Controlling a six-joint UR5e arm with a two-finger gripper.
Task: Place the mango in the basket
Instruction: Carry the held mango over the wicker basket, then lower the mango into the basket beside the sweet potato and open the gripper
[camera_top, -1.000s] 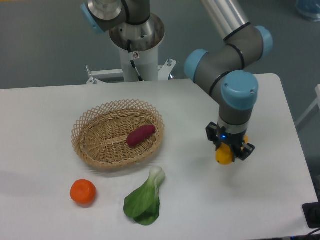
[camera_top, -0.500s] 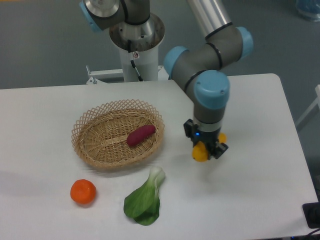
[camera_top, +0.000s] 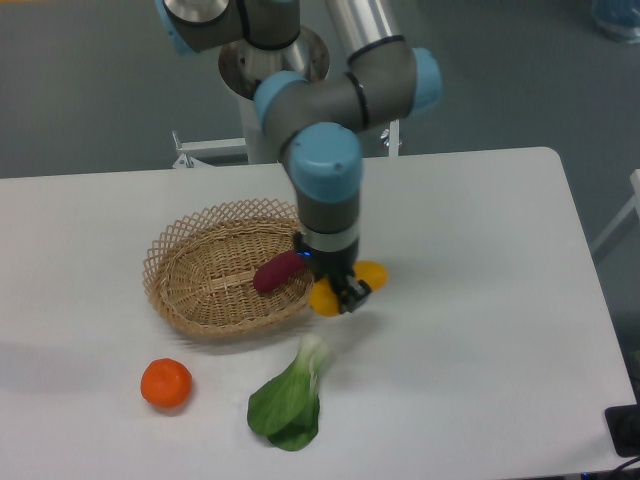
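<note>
My arm reaches down from the top of the view, bends at the blue-capped elbow joints, and drops its wrist straight down so that my end effector (camera_top: 337, 291) hangs just above the white desk (camera_top: 480, 300), right at the near right rim of the basket (camera_top: 200, 285). My fingers are pinched on the mango (camera_top: 345, 285), which lies crosswise between them: one yellow-orange end sticks out to the right of my fingers and the other shows low on the left, next to the basket's edge. The mango is lifted clear of the desk and is at the outside of the rim, not yet inside the basket. A small blue light glows on the wrist just above my fingers. I can read no labels or writing on anything here. The basket sits immediately to the left of my end effector, a shallow oval of tan wicker with an open lattice rim, and it holds one thing, a reddish-purple sweet potato (camera_top: 279, 271), lying tilted on the right side of the basket floor, very close to my fingers. Below my end effector, toward the front edge of the desk, lies a green bok choy (camera_top: 290, 400) with its pale stem pointing up toward me. Farther to the lower left, well apart from me, sits a round orange tangerine (camera_top: 165, 384).
</note>
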